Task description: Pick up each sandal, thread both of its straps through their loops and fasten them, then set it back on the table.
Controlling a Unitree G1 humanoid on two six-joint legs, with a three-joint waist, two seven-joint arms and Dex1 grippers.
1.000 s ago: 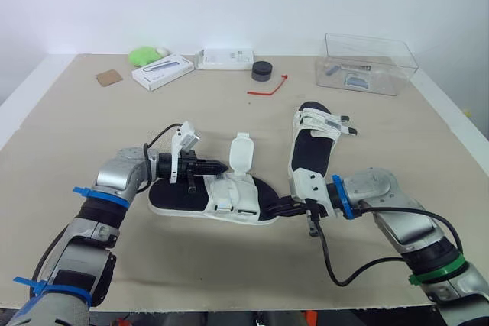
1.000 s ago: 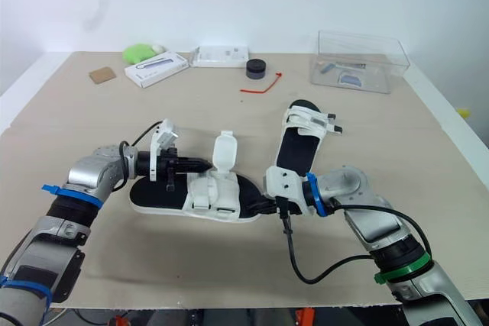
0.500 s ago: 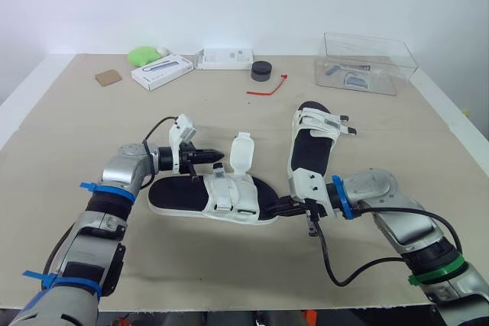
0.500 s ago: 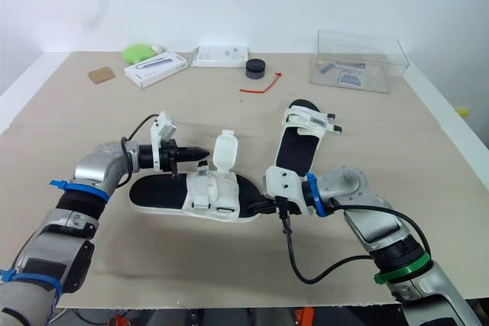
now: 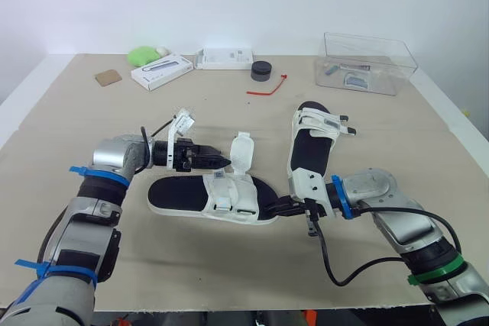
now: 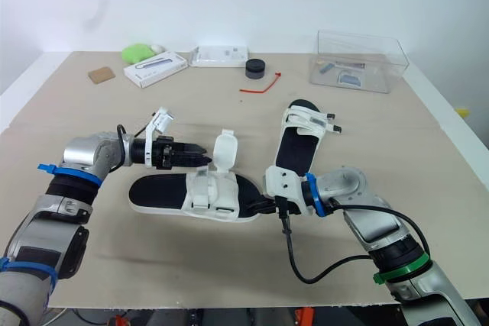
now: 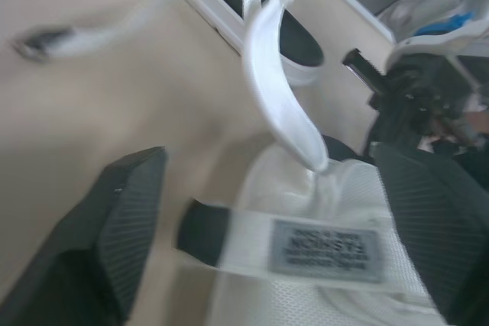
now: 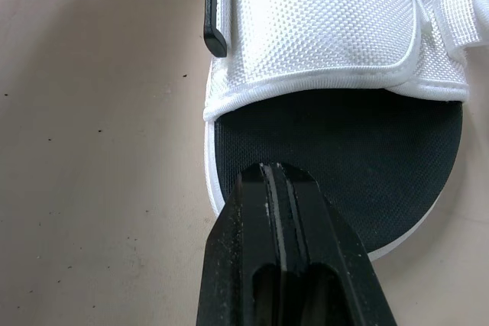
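White near sandal (image 5: 200, 197) lies flat, one strap (image 5: 241, 150) standing loose, unfastened. Your left gripper (image 5: 220, 161) gapes empty beside that strap; your right gripper (image 5: 281, 205), pinched closed, sits at its toe. The other sandal (image 5: 312, 143) beyond looks unfastened.

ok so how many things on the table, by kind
sandals: 2
white boxes: 2
clear box: 1
black puck: 1
red tie: 1
green lump: 1
brown card: 1
total: 9
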